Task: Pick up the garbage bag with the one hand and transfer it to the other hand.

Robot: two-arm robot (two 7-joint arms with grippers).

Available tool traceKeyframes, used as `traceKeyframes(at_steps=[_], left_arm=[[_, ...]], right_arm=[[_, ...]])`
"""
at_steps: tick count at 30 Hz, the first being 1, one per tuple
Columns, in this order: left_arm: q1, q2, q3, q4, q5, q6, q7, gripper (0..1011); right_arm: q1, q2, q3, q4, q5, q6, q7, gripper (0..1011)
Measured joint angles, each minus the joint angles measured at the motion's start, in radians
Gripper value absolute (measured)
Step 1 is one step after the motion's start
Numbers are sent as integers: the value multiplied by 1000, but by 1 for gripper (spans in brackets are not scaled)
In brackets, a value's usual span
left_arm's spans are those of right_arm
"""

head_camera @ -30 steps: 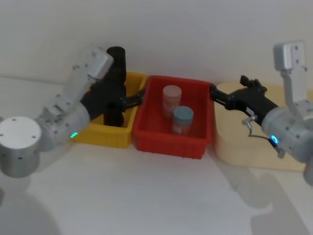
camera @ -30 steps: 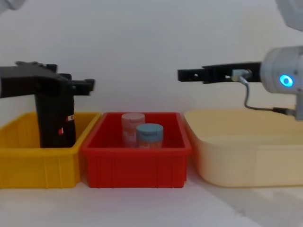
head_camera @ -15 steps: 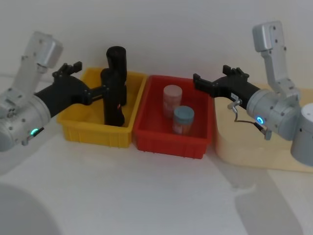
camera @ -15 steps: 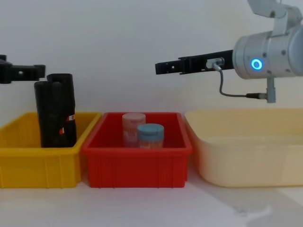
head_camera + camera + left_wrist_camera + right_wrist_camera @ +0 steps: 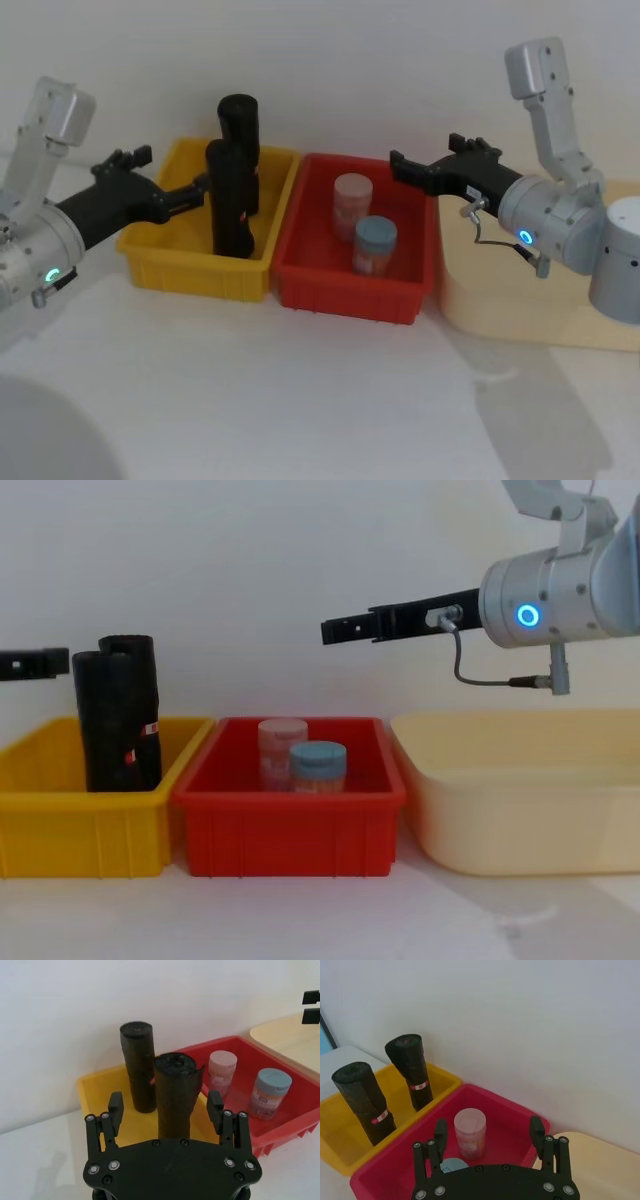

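The garbage bag [image 5: 230,210], a thick black roll, stands upright in the yellow bin [image 5: 190,275], in front of a slimmer black roll [image 5: 240,130]. In the chest view the garbage bag [image 5: 100,720] shows a small red mark low on its side. My left gripper [image 5: 175,170] is open, level with the bag's upper part and just to its left, touching nothing. In the left wrist view the left gripper [image 5: 165,1102] faces the garbage bag [image 5: 175,1095] squarely. My right gripper [image 5: 425,152] is open and empty, hovering above the red bin's right side.
The red bin [image 5: 345,295] in the middle holds a pink-lidded jar [image 5: 351,205] and a blue-lidded jar [image 5: 374,245]. A cream tub [image 5: 480,300] sits at the right. A white wall runs close behind the bins.
My left gripper has backed away to the left from the rolls, which stay standing in the yellow bin. My right gripper has slid left over the red bin.
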Motion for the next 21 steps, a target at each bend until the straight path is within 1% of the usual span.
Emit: traceKeyframes(at_steps=[3,5,6,9,11,12,14,16,17,21], left_arm=[[-14,-5,10,27,-3,-7,-12,1001],[-34,-12,27,61,-4,-14,-28,1001],[-34,-12,27,61,-4,-14,-28,1001],[-55,-19,45,93,-5,-21,-43,1001],[-74,-25,64,118,-4,-26,-58,1001],[-74,-25,64,118,-4,-26,-58,1002],[-95,-32,84,142,-2,-31,-72,1001],[-100,-34,88,147,-1,-31,-73,1001],[-110,-38,98,159,1,-33,-78,1002],[-130,-48,117,180,6,-35,-82,1001]], right_arm=[[4,0,0,10,2,0,3,1001],[6,1,1,15,4,0,5,1001],[6,1,1,15,4,0,5,1001],[7,3,2,19,8,1,9,1001],[8,5,3,20,11,2,11,1001],[8,6,3,21,13,3,12,1001],[8,7,3,21,15,4,15,1001],[8,10,4,21,19,6,19,1001],[7,12,4,21,22,8,21,1001],[4,16,5,20,30,11,28,1001]])
